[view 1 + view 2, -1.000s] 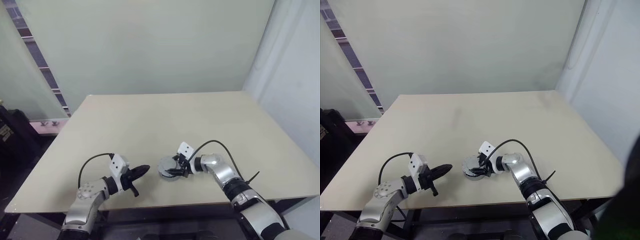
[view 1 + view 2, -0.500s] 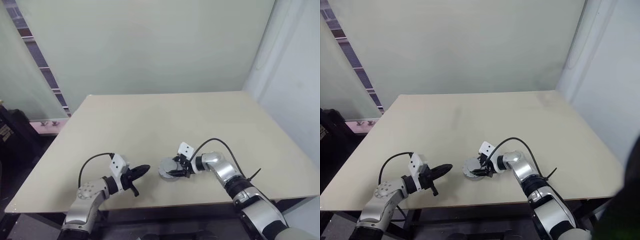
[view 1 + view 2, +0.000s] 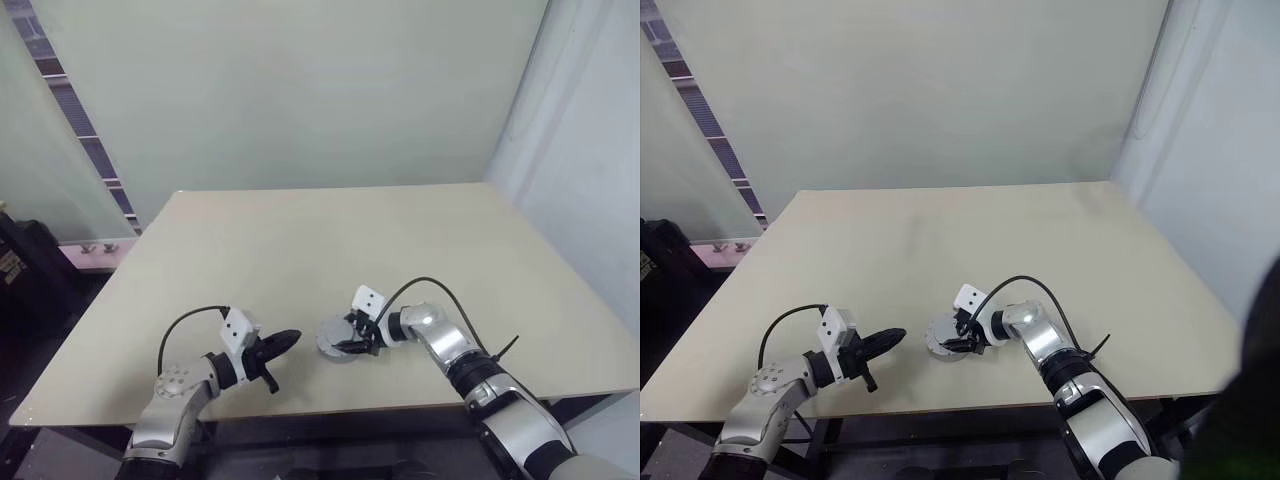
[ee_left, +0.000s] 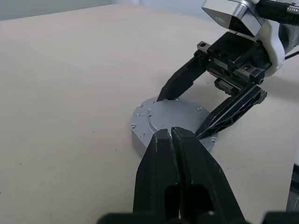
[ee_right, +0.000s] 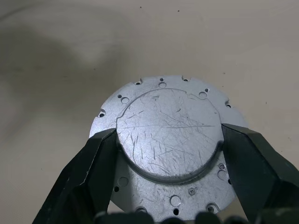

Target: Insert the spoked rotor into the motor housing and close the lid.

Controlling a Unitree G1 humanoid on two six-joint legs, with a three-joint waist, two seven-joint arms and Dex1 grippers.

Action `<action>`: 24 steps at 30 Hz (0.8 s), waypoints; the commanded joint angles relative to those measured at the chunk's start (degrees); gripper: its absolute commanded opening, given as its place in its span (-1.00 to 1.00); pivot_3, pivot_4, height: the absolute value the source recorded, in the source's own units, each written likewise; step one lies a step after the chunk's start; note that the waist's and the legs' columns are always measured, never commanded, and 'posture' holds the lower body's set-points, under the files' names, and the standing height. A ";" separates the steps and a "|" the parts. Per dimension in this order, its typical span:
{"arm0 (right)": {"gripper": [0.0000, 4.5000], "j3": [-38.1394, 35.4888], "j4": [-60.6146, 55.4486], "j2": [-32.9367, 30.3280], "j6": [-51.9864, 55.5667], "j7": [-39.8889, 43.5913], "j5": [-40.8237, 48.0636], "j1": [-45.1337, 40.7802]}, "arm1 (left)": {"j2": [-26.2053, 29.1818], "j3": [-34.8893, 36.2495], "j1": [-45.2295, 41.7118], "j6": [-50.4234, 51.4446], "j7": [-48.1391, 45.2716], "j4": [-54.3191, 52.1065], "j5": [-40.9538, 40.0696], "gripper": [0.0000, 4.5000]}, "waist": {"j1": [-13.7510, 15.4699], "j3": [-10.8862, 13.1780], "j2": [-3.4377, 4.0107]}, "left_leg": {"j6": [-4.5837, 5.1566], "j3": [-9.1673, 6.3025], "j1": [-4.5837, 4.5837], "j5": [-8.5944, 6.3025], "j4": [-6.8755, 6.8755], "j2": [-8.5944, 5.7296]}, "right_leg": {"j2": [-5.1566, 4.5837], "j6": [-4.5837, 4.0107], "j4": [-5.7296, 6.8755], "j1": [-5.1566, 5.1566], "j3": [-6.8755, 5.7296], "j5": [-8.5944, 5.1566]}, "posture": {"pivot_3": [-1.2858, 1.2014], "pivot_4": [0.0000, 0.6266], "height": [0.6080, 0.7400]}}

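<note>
Resting flat on the beige table [image 3: 300,240], near its front edge, a round silver-grey metal disc [image 5: 168,149] with a raised, scratched central plate and a ring of small holes around its flange is seen. This is judged to be the closed lid of the motor assembly, with its plain outer face turned up; no copper windings and no spoked wheel can be made out, so the rotor is judged to be already inside, though this cannot be confirmed. The closing step is therefore taken to be in hand or just finished.

The right end effector [image 5: 168,140] is set over the disc with its two black fingers [image 5: 88,163] spread wide, one on each side of the raised plate and just against its edge. Whether they press on it or merely bracket it cannot be told. What is called for next is judged to be a check that the lid is seated evenly, and then a clean lift away without dragging the disc.

The left end effector [image 4: 171,140], its fingers pressed together on nothing, is held just beside the disc, pointing toward it. It is the only thing nearby, and it crowds the approach from that side.
</note>
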 commanded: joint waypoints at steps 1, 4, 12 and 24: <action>0.42 1.38 -1.14 -1.04 1.39 -0.33 -2.00 0.35 | 0.03 -0.13 -1.83 -0.65 -0.24 -0.97 -0.48 -1.00 | 0.02 0.00 0.00 | 0.00 0.00 0.00 0.00 0.00 0.00 | 0.00 0.00 0.00 0.00 0.00 0.00 | 0.03 -1.00 1.00; 0.42 1.37 -1.49 -1.31 1.81 -0.26 -2.00 0.36 | -0.27 -1.69 -2.93 -1.50 0.24 0.37 1.53 -1.00 | 0.03 0.00 0.00 | 0.00 0.00 0.00 0.00 0.00 -0.01 | 0.00 0.00 -0.01 0.02 0.00 0.00 | 0.03 -1.00 1.00; 0.42 1.73 -1.94 -1.87 2.49 -0.06 -2.02 0.53 | -4.59 -7.42 -7.71 -3.33 4.96 8.51 8.28 -1.00 | 0.07 -0.02 0.03 | 0.00 0.00 0.02 0.00 0.00 -0.05 | 0.00 0.01 -0.03 0.09 0.05 0.01 | 0.03 -1.00 1.00; 0.42 1.05 -5.95 -2.71 5.47 -1.39 -1.35 1.93 | -9.33 -11.44 -11.26 -3.24 9.20 19.73 13.97 -1.00 | 0.24 -0.13 0.23 | -0.05 -0.21 0.53 -0.04 0.08 -0.22 | -0.06 0.03 -0.18 0.79 0.06 -0.04 | 0.03 -1.00 1.00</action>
